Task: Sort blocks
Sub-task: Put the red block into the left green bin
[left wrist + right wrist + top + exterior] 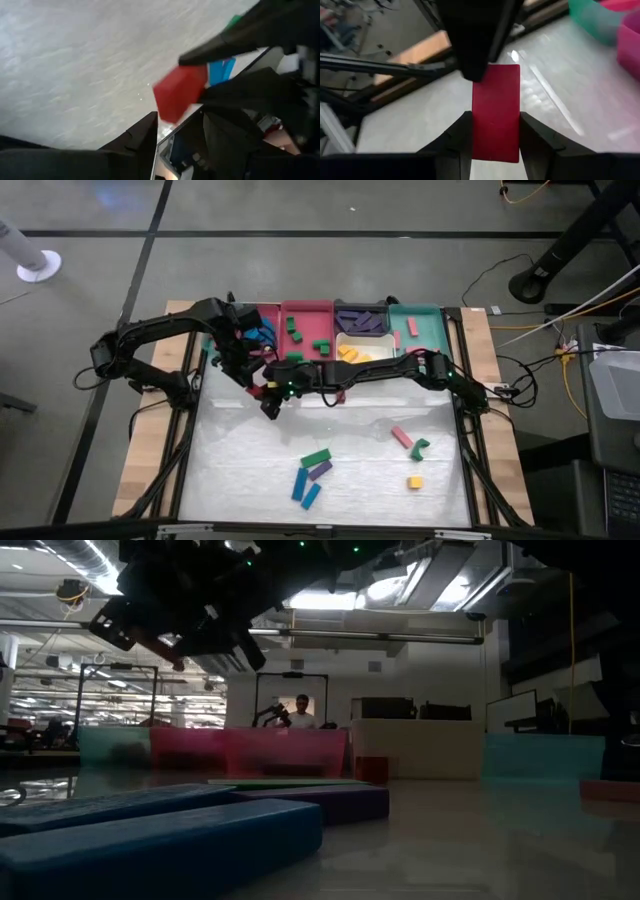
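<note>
Right gripper [495,142] pinches a red block [496,115] between its two fingers, the pads flat against the block's long sides. A dark finger of the left arm overlaps the block's far end, so this looks like a hand-over in mid-air. In the left wrist view the left gripper [177,125] has its fingers spread, with the same red block [180,92] just beyond them and not clamped there. From above, both grippers meet over the table's left half, at about ten o'clock from its centre, just in front of the row of trays [305,315] along the twelve o'clock edge. To do this step well, I judge only one claw should grip at a time: the giver ought to let go only once the taker is squarely closed on the free end, and then back straight off so the block does not twist. The block is a short, flat-faced red bar with crisp edges and a matte surface, probably rigid and easy to pinch. Loose blocks [312,472] lie at six o'clock: green, purple, two blue. Pink, green and yellow ones lie at about four.
</note>
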